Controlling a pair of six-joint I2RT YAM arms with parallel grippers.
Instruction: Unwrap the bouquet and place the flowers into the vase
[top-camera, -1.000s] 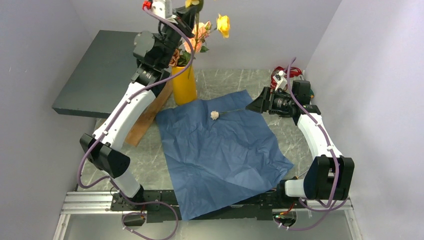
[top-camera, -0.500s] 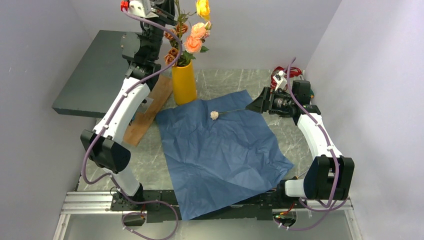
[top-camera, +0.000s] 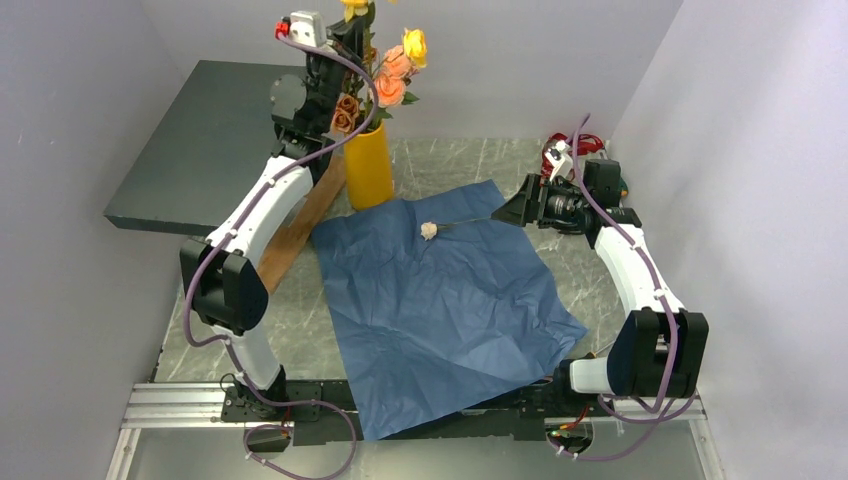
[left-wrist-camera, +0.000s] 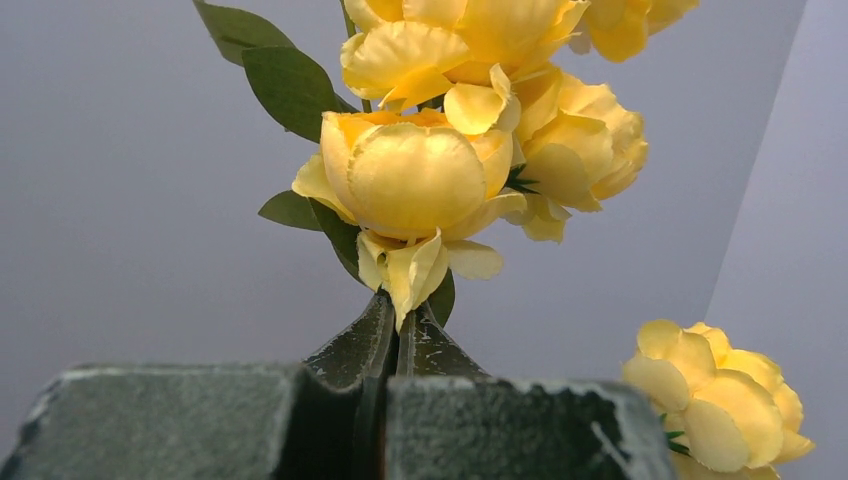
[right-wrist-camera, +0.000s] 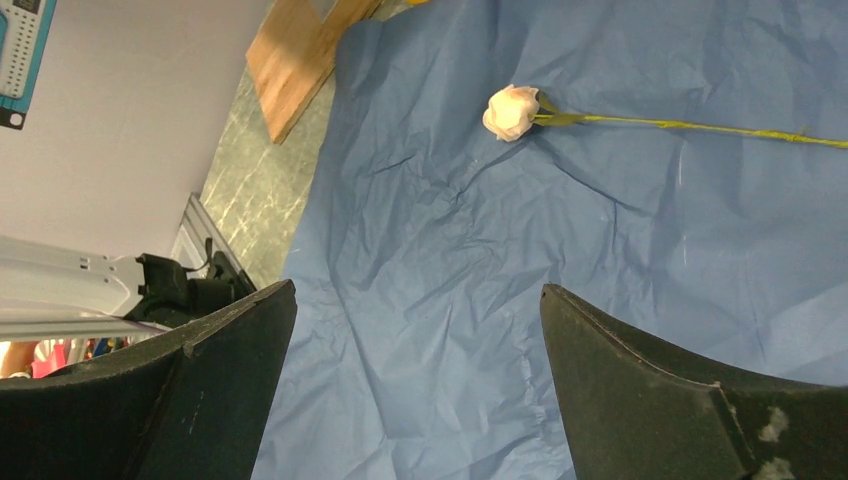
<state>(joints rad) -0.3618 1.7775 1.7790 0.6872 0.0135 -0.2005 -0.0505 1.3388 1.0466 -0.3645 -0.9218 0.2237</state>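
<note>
up high, the left claw (left-wrist-camera: 400, 340) is pinched together on the stem of the yellow roses (left-wrist-camera: 415, 180), held above the vase (top-camera: 369, 170); whether that stem's foot reaches inside, i cannot tell. other flowers (top-camera: 388, 85) stand in the vase, at the table's (top-camera: 480, 160) far left, beside a board (top-camera: 295, 225). the paper (top-camera: 450, 300) lies spread flat. on its far part rests a pale rose (top-camera: 429, 230), stem toward the right claw (top-camera: 510, 212), whose fingers stand wide apart, holding nothing, well above the paper's far right edge.
</note>
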